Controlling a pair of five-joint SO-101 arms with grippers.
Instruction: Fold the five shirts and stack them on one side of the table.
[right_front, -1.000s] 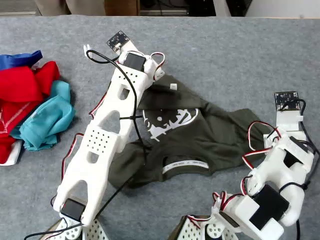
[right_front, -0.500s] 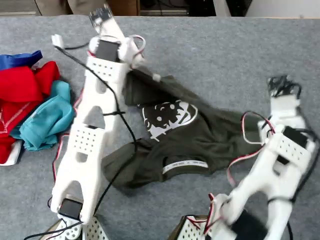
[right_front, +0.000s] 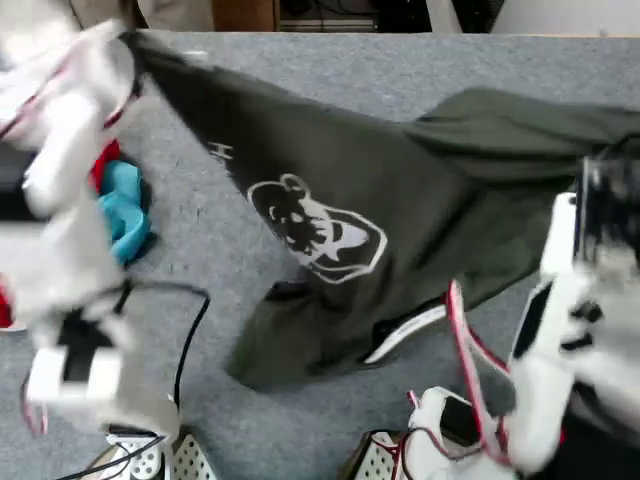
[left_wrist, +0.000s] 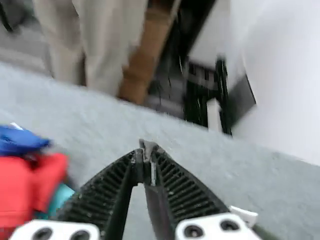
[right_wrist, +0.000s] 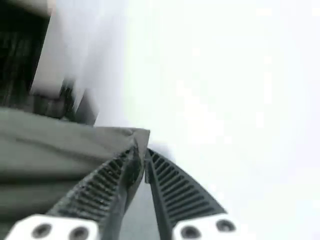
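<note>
Hanging stretched between my two arms, the dark olive shirt (right_front: 400, 190) is spread wide over the middle of the table (right_front: 400, 70). One corner is up at the far left and the other is out at the right edge. Its pale animal print (right_front: 320, 232) faces up toward the overhead camera. The lower part sags down onto the grey surface near me, with a white strip (right_front: 405, 335) showing at the fold.

On my left wrist camera, the left gripper (left_wrist: 145, 156) has its fingers pinched together, with a thin sliver of the dark fabric caught at the tips. On the right wrist camera, the right gripper (right_wrist: 139, 150) is likewise clamped shut on an edge of the olive cloth, which drapes away to one side of the fingers.

Off on the left side of the table I see the red shirt (left_wrist: 30, 185), the teal shirt (right_front: 125, 215) and the blue shirt (left_wrist: 17, 142) bunched close together, unfolded.
</note>
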